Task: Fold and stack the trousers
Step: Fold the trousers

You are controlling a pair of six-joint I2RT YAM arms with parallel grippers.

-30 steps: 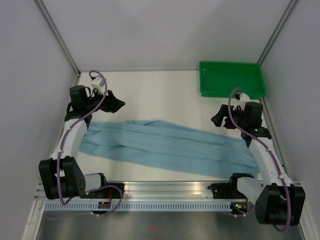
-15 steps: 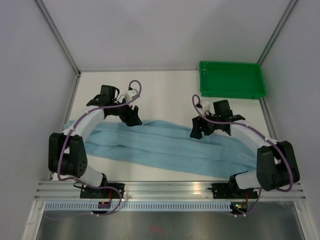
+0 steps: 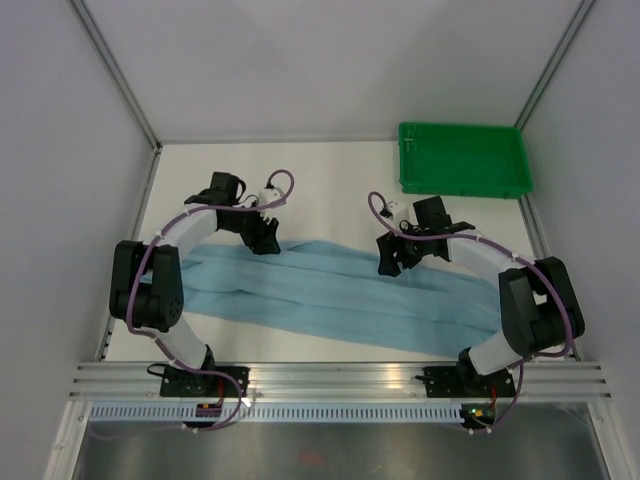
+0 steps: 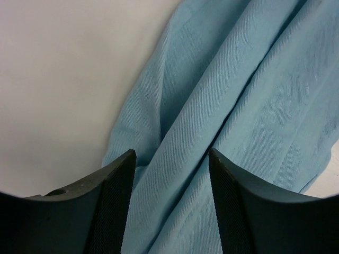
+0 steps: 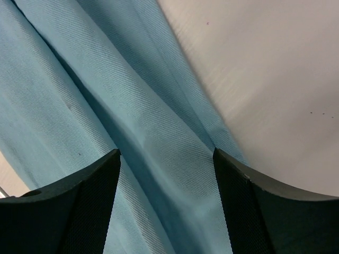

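Note:
The light sky-blue trousers [image 3: 340, 295] lie folded lengthwise across the table from left to lower right. My left gripper [image 3: 266, 240] is open, its jaws down over the far edge of the cloth left of the middle; its wrist view shows cloth [image 4: 222, 106] between the jaws. My right gripper [image 3: 392, 258] is open over the far edge right of the middle; its wrist view shows cloth [image 5: 132, 121] between the jaws. The waistband button is not visible.
A green plastic tray [image 3: 462, 160] stands at the back right corner. White table surface [image 3: 320, 190] lies behind the trousers. Side walls and metal frame posts border the table left and right.
Both arms have swung inward from the outer sides and lowered onto the trousers' far edge. In the last half second they moved only slightly. The trousers have not moved.

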